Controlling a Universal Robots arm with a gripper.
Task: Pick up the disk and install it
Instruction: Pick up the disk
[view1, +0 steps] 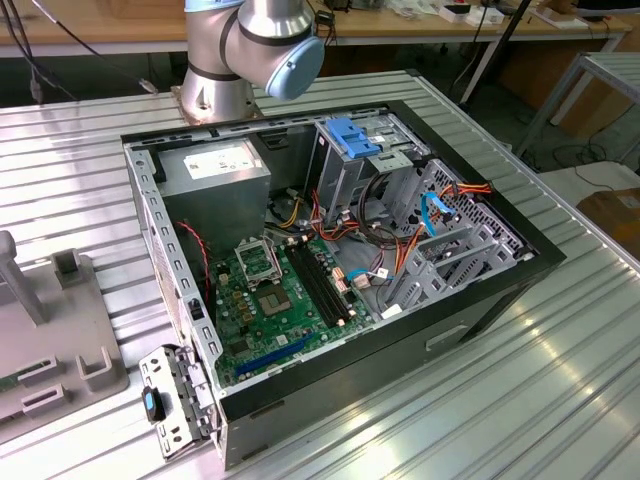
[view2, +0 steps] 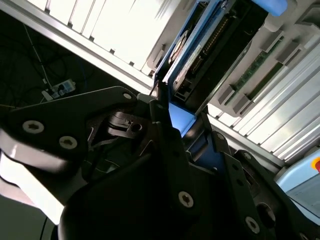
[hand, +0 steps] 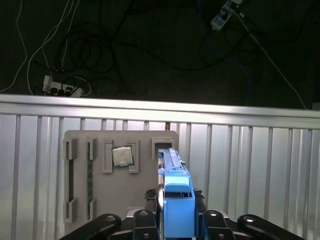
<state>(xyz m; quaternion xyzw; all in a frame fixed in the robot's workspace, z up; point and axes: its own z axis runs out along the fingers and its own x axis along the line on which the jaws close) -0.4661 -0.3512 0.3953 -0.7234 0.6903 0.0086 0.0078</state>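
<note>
Disk is up in my jaws, held edge-on over the grey fixture plate.

In the first wrist view I've got the jaws clamped on the near end of the disk, blue carrier rail on top, its far end reaching over the plate, just right of the processor chip on the plate. The second wrist view catches its labelled face. In the exterior view, the open computer case sits mid-tabletop, the plate at the exterior view's left.
</note>
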